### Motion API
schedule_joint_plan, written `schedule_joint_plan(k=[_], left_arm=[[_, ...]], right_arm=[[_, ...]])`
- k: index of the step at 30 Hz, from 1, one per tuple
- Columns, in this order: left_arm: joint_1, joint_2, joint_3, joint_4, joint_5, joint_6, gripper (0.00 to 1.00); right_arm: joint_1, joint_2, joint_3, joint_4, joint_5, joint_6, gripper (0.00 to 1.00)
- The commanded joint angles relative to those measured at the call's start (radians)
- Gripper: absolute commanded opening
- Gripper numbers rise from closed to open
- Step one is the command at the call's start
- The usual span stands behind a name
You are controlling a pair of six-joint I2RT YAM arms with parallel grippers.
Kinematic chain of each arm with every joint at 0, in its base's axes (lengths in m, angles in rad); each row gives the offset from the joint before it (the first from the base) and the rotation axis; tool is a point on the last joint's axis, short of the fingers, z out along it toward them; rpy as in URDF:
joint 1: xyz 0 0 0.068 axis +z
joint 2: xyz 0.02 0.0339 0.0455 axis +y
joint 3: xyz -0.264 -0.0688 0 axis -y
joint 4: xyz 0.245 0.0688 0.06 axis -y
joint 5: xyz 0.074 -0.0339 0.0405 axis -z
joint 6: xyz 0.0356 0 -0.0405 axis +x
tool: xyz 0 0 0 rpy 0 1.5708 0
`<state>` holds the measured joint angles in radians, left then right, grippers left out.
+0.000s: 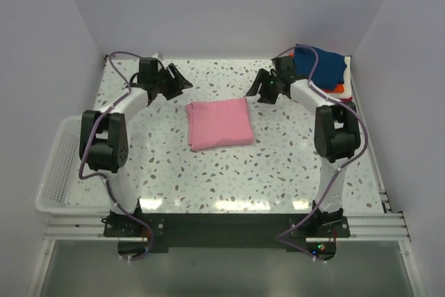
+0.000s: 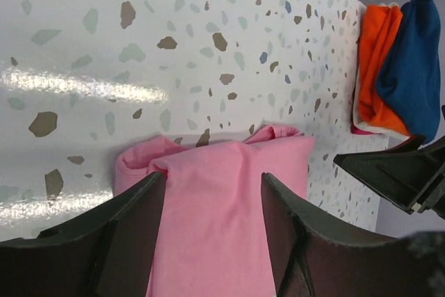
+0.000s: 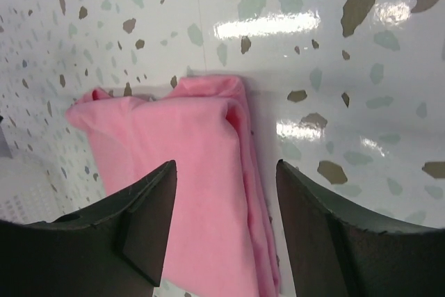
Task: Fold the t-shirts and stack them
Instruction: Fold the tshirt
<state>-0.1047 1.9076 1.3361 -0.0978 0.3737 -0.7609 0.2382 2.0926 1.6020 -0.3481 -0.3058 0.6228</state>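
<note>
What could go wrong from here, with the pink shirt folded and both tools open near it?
1. The pink shirt shows loose, uneven layers at its far edge; a left tool or right tool pinch on the top layer alone may open the fold.
2. The navy shirt sits lumpy over the orange shirt in the far right corner; the pink one could slide off.

Bright overhead light w/ glare streaks on table (image 2: 83, 33), pics sharp.
</note>
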Motion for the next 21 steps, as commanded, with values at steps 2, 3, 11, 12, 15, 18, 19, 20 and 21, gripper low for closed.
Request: schedule_joint_plan(k=[2, 3, 11, 12, 15, 18, 19, 20, 21], left_arm=[[-0.058, -0.052, 0.015, -0.026, -0.087, 0.081, 0.59], [-0.072, -0.042, 0.02, -0.031, -0.099, 0.087, 0.57], [-0.13, 0.105, 0.16, -0.152, -0.243, 0.158, 0.47], [-0.132, 0.111, 0.161, -0.148, -0.245, 0.156, 0.47], [-0.138, 0.136, 0.164, -0.14, -0.248, 0.156, 0.47], [-0.139, 0.151, 0.166, -0.14, -0.254, 0.155, 0.47], [-0.139, 0.157, 0.167, -0.134, -0.252, 0.155, 0.47], [-0.141, 0.16, 0.169, -0.134, -0.254, 0.152, 0.47], [-0.141, 0.165, 0.17, -0.135, -0.254, 0.153, 0.47]], right_arm=[[0.026, -0.131, -0.094, 0.032, 0.066, -0.061, 0.63], [0.029, -0.128, -0.103, 0.044, 0.071, -0.063, 0.63], [0.03, -0.019, 0.009, 0.038, 0.108, -0.127, 0.61], [0.032, 0.001, 0.016, 0.049, 0.111, -0.13, 0.61], [0.032, 0.036, 0.058, 0.058, 0.097, -0.127, 0.61], [0.033, 0.063, 0.082, 0.06, 0.089, -0.118, 0.59], [0.036, 0.066, 0.084, 0.064, 0.089, -0.109, 0.59], [0.038, 0.07, 0.09, 0.066, 0.089, -0.11, 0.59], [0.044, 0.076, 0.095, 0.064, 0.089, -0.107, 0.58]])
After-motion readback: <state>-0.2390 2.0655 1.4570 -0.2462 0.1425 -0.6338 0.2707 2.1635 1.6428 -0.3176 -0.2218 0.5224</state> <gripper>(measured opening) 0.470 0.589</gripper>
